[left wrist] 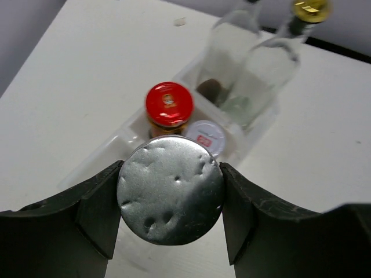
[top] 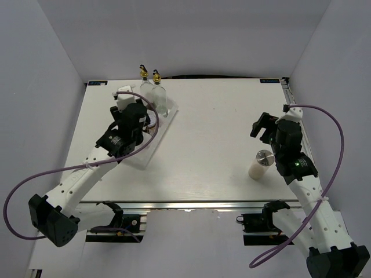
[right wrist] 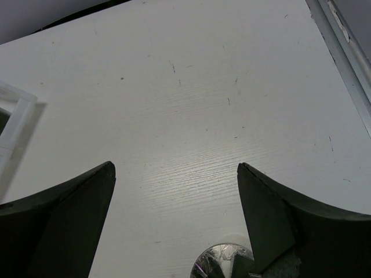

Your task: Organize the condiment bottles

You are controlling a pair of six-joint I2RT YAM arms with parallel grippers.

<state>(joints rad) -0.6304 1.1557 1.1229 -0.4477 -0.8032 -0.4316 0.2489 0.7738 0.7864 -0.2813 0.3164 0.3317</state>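
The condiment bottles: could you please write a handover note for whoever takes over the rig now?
Left gripper: shut on a shaker over the tray's near end.
Right gripper: open, empty, above the table just past the second shaker.
In the tray: two glass bottles at the back, red-capped jar and small jar before them.
Done: four containers in the tray.
Left: seat the held shaker, then fetch the second shaker.
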